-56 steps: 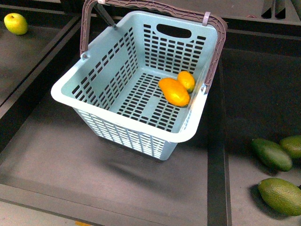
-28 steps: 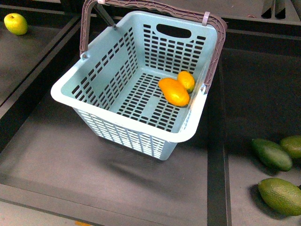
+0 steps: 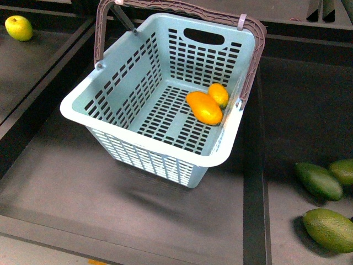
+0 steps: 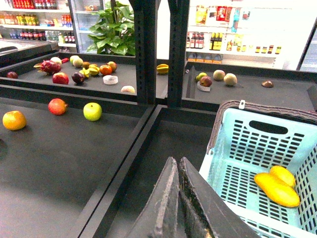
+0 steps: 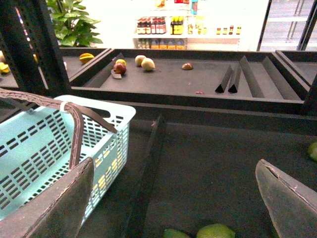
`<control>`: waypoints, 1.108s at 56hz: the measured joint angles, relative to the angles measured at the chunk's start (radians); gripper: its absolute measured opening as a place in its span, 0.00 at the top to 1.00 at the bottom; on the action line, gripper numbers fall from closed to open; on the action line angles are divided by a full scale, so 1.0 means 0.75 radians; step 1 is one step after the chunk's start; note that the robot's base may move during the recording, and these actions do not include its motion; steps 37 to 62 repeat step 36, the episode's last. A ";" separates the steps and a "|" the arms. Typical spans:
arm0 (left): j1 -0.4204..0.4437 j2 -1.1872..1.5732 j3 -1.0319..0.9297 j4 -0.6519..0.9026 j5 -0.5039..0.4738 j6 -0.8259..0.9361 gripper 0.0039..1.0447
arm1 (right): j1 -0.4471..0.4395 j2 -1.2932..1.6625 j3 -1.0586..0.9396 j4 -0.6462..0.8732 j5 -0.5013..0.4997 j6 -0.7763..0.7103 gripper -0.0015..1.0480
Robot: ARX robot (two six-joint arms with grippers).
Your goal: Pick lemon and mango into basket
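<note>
The left pincer [image 4: 178,198] had its 2 dark fingers pressed together, holding nothing, and hung over the dark bench [image 3: 66,182] just beside the basket [image 4: 233,144]. The right pincer [image 5: 173,198] had its 2 fingers spread wide apart, also empty, above the bench section next to the basket, with green fruits [image 5: 215,232] lying just below it.

The light aqua basket [image 3: 138,144] sat on the bench with its brown handle [image 3: 182,8] raised. Inside, on the slotted floor near the wall on the robot's right, lay the mango [image 3: 204,107] and the lemon [image 3: 218,94], touching each other. Both task fruits appeared already in place, so the task looked complete or nearly so.

In the front view, 3 dark green oval fruits [image 3: 319,181] lay on the bench to the right, well apart from the basket, and a yellow-green apple [image 3: 19,27] sat far left.

As a judgement, the mango looked smooth and probably a little slippery, firm but bruisable, best taken across its narrow middle. The lemon seemed lighter and firmer, easily gripped across its short width.
</note>
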 joint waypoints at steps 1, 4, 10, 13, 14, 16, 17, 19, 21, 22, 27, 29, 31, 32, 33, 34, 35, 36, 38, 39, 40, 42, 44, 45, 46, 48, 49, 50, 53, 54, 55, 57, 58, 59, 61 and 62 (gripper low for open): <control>0.000 0.000 0.000 0.000 0.000 0.000 0.97 | 0.000 0.000 0.000 0.000 0.000 0.000 0.08; 0.000 0.000 0.000 0.000 0.000 0.000 0.97 | 0.000 0.000 0.000 0.000 0.000 0.000 0.08; 0.000 0.000 0.000 0.000 0.000 0.000 0.97 | 0.000 0.000 0.000 0.000 0.000 0.001 0.08; 0.000 0.000 0.000 0.000 0.000 0.000 0.90 | 0.000 0.000 0.000 0.000 0.000 0.001 0.08; 0.000 0.000 0.000 0.000 0.000 0.000 0.86 | 0.000 0.000 0.000 0.000 0.000 0.000 0.08; 0.000 0.000 0.000 0.000 0.000 0.000 0.80 | 0.000 0.000 0.000 0.000 0.000 0.000 0.08; 0.000 0.000 0.000 0.000 0.000 0.000 0.74 | 0.000 0.000 0.000 0.000 0.000 0.000 0.08; 0.000 0.000 0.000 0.000 0.000 0.000 0.67 | 0.000 0.000 0.000 0.000 0.000 0.000 0.08; 0.000 0.000 0.000 0.000 0.000 0.000 0.60 | 0.000 0.000 0.000 0.000 0.000 0.000 0.08; 0.000 0.000 0.000 0.000 0.000 0.000 0.57 | 0.000 0.000 0.000 0.000 0.000 0.000 0.08; 0.000 0.000 0.000 0.000 0.000 0.000 0.38 | 0.000 0.000 0.000 0.000 0.000 0.000 0.08; 0.000 0.000 0.000 0.000 0.000 0.000 0.32 | 0.000 0.000 0.000 0.000 0.000 0.000 0.08; 0.000 0.000 0.000 0.000 0.000 0.000 0.25 | 0.000 0.000 0.000 0.000 0.000 0.001 0.08; 0.000 0.000 0.000 0.000 0.000 0.000 0.20 | 0.000 0.000 0.000 0.000 0.000 0.001 0.08; 0.000 0.000 0.000 0.000 0.000 0.000 0.15 | 0.000 0.000 0.000 0.000 0.000 0.000 0.08; 0.000 0.000 0.000 0.000 0.000 0.000 0.11 | 0.000 0.000 0.000 0.000 0.000 0.000 0.08; 0.000 0.000 0.000 0.000 0.000 0.000 0.08 | 0.000 0.000 0.000 0.000 0.000 0.001 0.08; 0.000 0.000 0.000 0.000 0.000 0.000 0.05 | 0.000 0.000 0.000 0.000 0.000 0.000 0.08; 0.000 0.000 0.000 0.000 0.000 0.000 0.05 | 0.000 0.000 0.000 0.000 0.000 0.000 0.08; 0.000 0.000 0.000 0.000 0.000 0.000 0.05 | 0.000 0.000 0.000 0.000 0.000 0.000 0.08; 0.000 0.000 0.000 0.000 0.000 0.000 0.05 | 0.000 0.000 0.000 0.000 0.000 0.000 0.08; 0.000 0.000 0.000 0.000 0.000 0.000 0.05 | 0.000 0.000 0.000 0.000 0.000 0.000 0.08; 0.000 0.000 0.000 0.000 0.000 0.000 0.05 | 0.000 0.000 0.000 0.000 0.000 0.000 0.08; 0.000 0.000 0.000 0.000 0.000 0.000 0.05 | 0.000 0.000 0.000 0.000 0.000 0.000 0.08; 0.000 0.000 0.000 0.000 0.000 0.000 0.05 | 0.000 0.000 0.000 0.000 0.000 0.000 0.08; 0.000 0.000 0.000 0.000 0.000 0.000 0.05 | 0.000 0.000 0.000 0.000 0.000 0.000 0.08; 0.000 0.000 0.000 0.000 0.000 0.000 0.05 | 0.000 0.000 0.000 0.000 0.000 0.000 0.08; 0.000 0.000 0.000 0.000 0.000 0.000 0.05 | 0.000 0.000 0.000 0.000 0.000 0.000 0.08; 0.000 0.000 0.000 0.000 0.000 0.000 0.05 | 0.000 0.000 0.000 0.000 0.000 0.000 0.08; 0.000 0.000 0.000 0.000 0.000 0.000 0.05 | 0.000 0.000 0.000 0.000 0.000 0.000 0.08; 0.000 0.000 0.000 0.000 0.000 0.000 0.05 | 0.000 0.000 0.000 0.000 0.000 0.000 0.08; 0.000 0.000 0.000 0.000 0.000 0.000 0.05 | 0.000 0.000 0.000 0.000 0.000 0.000 0.08; 0.000 0.000 0.000 0.000 0.000 0.000 0.05 | 0.000 0.000 0.000 0.000 0.000 0.000 0.08; 0.000 0.000 0.000 0.000 0.000 0.000 0.05 | 0.000 0.000 0.000 0.000 0.000 0.000 0.08; 0.000 0.000 0.000 0.000 0.000 0.000 0.05 | 0.000 0.000 0.000 0.000 0.000 0.000 0.08; 0.000 0.000 0.000 0.000 0.000 0.000 0.05 | 0.000 0.000 0.000 0.000 0.000 0.000 0.08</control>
